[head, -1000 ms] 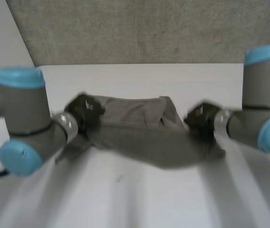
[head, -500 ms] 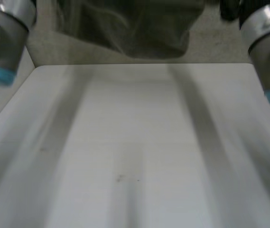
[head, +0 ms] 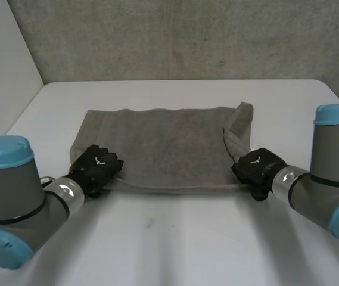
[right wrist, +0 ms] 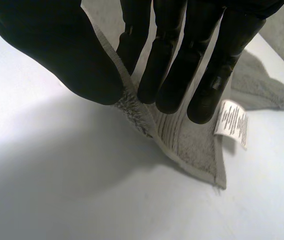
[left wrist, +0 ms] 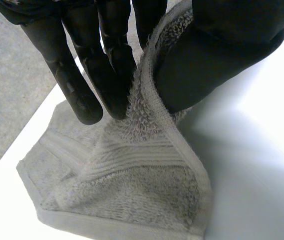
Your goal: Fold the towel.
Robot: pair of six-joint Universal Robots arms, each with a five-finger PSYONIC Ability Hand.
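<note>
Head view: left hand [head: 98,167] pinches the towel [head: 169,143] at its near left corner, thumb against fingers, and the right hand [head: 257,170] pinches the near right corner likewise. From both hands the towel lies flat on the table [head: 169,238], stretching away from the robot, its long axis running hand to hand. Judging by this, the towel is being laid down, both hands lowering the near edge together to the table.
</note>
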